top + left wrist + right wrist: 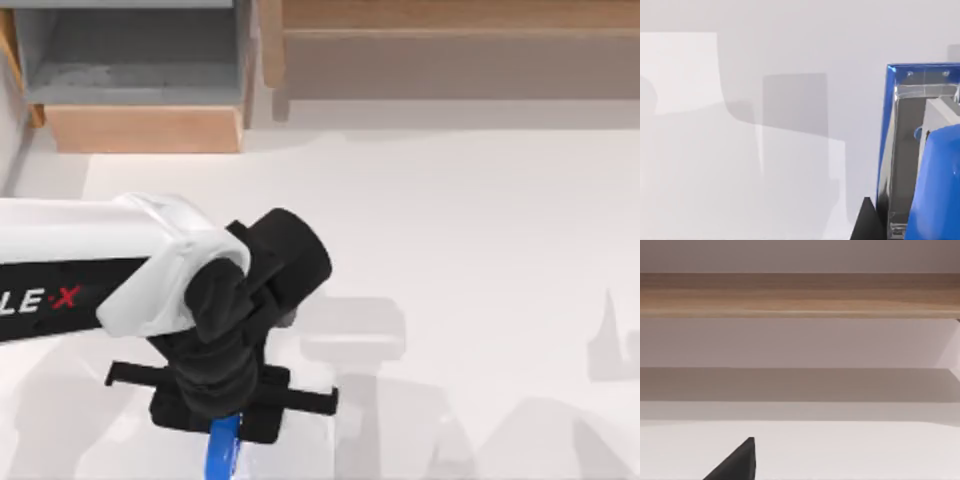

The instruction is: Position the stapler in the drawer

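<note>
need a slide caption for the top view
Left gripper over the blue stapler at the table's near edge, with the open drawer far off at top left.

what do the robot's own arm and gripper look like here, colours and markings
The left arm has a smooth white shell with a black panel along its side carrying white letters and a red X. Its wrist is a bulky matte-black housing with a rounded cylinder, ending in the left gripper, black with a thin straight crossbar. A black wedge of the right gripper shows in its wrist view.
</note>
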`<control>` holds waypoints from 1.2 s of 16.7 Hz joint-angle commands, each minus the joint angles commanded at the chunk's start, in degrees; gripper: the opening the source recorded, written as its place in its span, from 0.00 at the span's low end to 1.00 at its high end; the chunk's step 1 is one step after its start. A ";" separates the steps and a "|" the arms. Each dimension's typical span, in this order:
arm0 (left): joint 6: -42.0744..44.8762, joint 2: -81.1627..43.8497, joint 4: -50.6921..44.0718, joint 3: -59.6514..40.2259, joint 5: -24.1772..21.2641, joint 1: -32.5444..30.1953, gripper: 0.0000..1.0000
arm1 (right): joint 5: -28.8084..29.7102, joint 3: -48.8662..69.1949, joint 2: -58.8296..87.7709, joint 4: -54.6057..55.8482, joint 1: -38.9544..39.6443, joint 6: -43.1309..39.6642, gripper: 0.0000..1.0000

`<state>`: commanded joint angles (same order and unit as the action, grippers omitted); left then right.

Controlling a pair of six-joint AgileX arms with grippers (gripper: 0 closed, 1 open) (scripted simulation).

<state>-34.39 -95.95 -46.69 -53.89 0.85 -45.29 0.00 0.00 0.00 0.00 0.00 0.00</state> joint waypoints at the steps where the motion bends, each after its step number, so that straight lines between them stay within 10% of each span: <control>1: 0.00 0.00 0.00 0.00 0.00 0.00 0.00 | 0.00 0.00 0.00 0.00 0.00 0.00 1.00; 8: 8.32 -0.46 -1.88 -8.70 4.99 7.69 0.00 | 0.00 0.00 0.00 0.00 0.00 0.00 1.00; 20: 51.30 -20.72 -18.90 -69.15 17.22 49.92 0.00 | 0.00 0.00 0.00 0.00 0.00 0.00 1.00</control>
<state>16.91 -116.67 -65.59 -123.04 18.07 4.63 0.00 0.00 0.00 0.00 0.00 0.00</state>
